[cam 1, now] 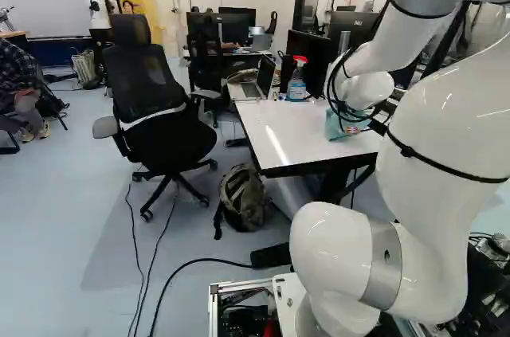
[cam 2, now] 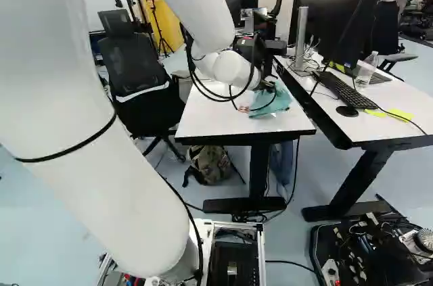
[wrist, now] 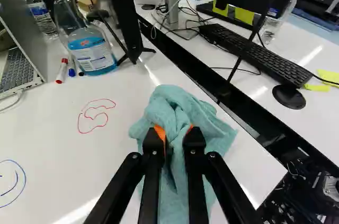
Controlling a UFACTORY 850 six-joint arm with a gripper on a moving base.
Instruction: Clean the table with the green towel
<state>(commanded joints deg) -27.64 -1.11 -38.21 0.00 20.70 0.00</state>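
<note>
In the right base view my gripper (cam 2: 268,86) is low over the near end of the white table (cam 2: 223,118), at the green towel (cam 2: 276,102). The wrist view has the gripper (wrist: 174,138) shut on the towel (wrist: 177,99); cloth is bunched between its orange pads and spreads over the tabletop around the fingers. A red scribble (wrist: 96,116) is drawn on the table beside the towel, on the spray bottle's side. Farther from the gripper lies a blue drawing (wrist: 11,182), cut off by the view's edge.
A spray bottle (wrist: 89,41), markers (wrist: 62,70) and a laptop (wrist: 24,49) stand beyond the red scribble. Across a dark gap, the second desk holds a keyboard (wrist: 254,54) and mouse (wrist: 288,97). A chair (cam 1: 163,134) and backpack (cam 1: 243,197) are beside the table.
</note>
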